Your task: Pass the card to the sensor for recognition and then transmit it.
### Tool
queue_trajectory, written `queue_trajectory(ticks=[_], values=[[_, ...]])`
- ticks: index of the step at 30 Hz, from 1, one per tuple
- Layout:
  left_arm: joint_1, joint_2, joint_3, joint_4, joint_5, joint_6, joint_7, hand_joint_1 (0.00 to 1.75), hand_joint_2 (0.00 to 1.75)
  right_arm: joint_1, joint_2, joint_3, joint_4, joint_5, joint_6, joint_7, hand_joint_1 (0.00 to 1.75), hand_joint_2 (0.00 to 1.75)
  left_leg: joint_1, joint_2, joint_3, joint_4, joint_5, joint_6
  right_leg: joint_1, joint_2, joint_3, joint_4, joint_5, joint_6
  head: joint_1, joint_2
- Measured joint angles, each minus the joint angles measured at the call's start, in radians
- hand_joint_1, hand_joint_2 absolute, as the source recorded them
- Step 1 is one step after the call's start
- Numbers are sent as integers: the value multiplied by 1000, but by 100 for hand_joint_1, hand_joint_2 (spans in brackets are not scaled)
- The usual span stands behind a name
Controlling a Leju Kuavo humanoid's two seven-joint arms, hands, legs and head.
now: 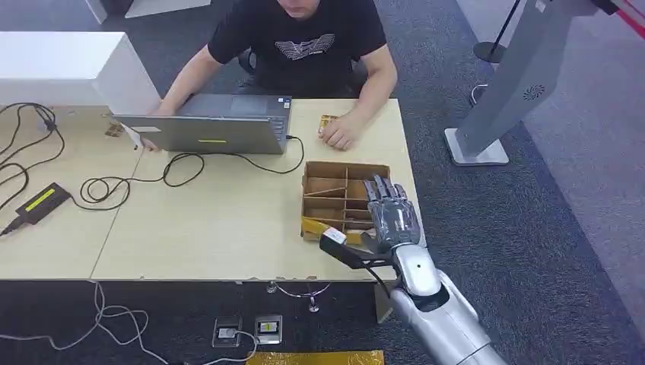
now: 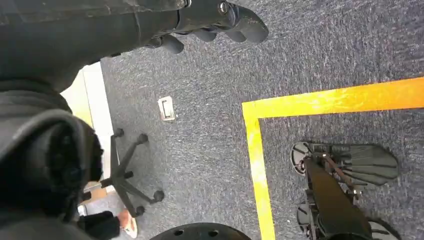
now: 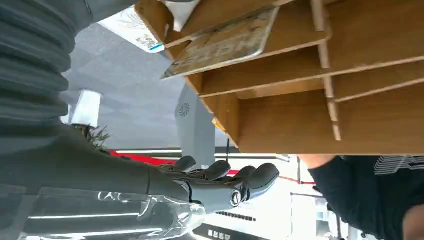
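The right hand (image 1: 392,215) reaches over the near right side of the divided cardboard box (image 1: 341,199), its fingers (image 3: 240,176) stretched almost straight and holding nothing. A flat, worn card (image 3: 225,44) leans in one compartment of this box. The box stands on a pale wooden counter (image 1: 213,228) beside dark grey carpet, and beyond the box a person (image 1: 304,46) sits at a grey laptop (image 1: 209,125); the left hand (image 2: 220,22) hangs over the carpet with fingers curled, gripping nothing.

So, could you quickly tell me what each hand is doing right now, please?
Left hand: hanging over the floor, fingers curled in, holding nothing.
Right hand: open over the cardboard box, fingers extended, holding nothing.
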Motion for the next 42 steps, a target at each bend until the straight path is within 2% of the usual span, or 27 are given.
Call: queue_trajectory(ticks=[10,16,26,35,42], values=[[0,9,-14,0,-2,-8,10,0,0,11,-28,-33,-7,13,40,22,0,175,0,0,0,0,0,0,0,0,0,0,0,0,0,0],[0,17,-19,0,-12,-22,-5,0,0,32,-50,-44,-46,16,59,50,0,175,0,0,0,0,0,0,0,0,0,0,0,0,0,0],[0,26,-36,0,-18,-24,-5,0,0,47,-69,-58,-89,7,74,52,0,175,0,0,0,0,0,0,0,1,0,0,0,0,0,0],[-1,33,-50,0,-25,-39,-30,0,0,73,-85,-58,-191,-100,123,-2,0,175,0,0,0,0,0,0,0,1,0,0,0,0,0,0],[-1,35,-63,0,-29,-39,-34,0,0,85,-90,-57,-205,-124,96,-26,0,175,0,0,0,0,0,0,0,0,0,0,0,0,0,0]])
